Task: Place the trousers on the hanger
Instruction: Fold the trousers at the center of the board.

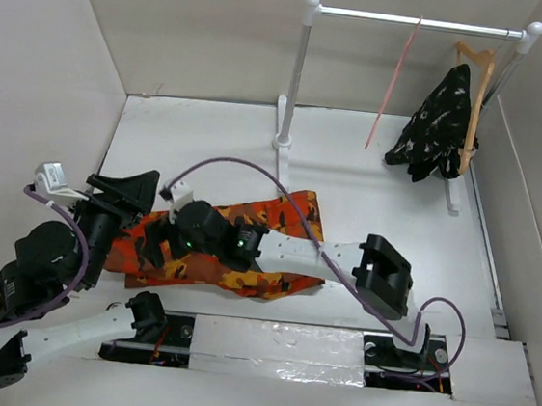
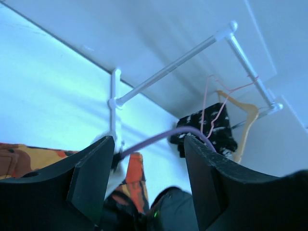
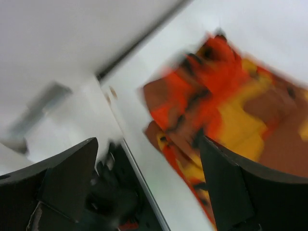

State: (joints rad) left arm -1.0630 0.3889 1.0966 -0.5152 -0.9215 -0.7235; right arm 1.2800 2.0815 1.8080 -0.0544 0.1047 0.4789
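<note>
The camouflage trousers lie spread flat on the table in front of the arms; they also show as trousers in the blurred right wrist view and as trousers in the left wrist view. The pink wire hanger hangs on the rail at the back, seen as the hanger from the left wrist. My right gripper hovers open over the trousers' left end, nothing between its fingers. My left gripper stands open and empty just left of the cloth, pointing toward the rack.
A white clothes rack stands at the back. On its right end a wooden hanger carries a black-and-white garment. A purple cable arcs over the trousers. White walls enclose the table on three sides.
</note>
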